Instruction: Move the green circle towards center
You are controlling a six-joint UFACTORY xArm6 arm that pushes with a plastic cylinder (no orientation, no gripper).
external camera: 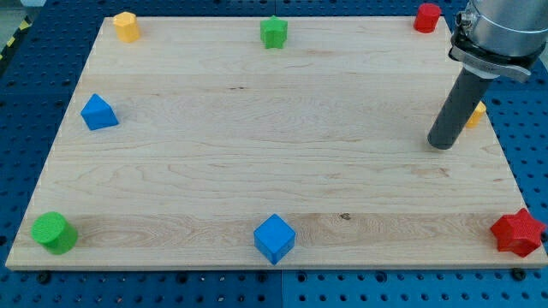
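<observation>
Green circle [54, 232] apparently upright, bottom-left corner, well apart from my tip [441, 144]; no gripper.

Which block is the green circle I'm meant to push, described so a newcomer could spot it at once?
Start at the wooden board and go to its corner at the view's bottom left. The green circle sits there alone, a short round cylinder. The only other green block is the green star at the view's top edge. My tip is far off at the view's right.
</observation>
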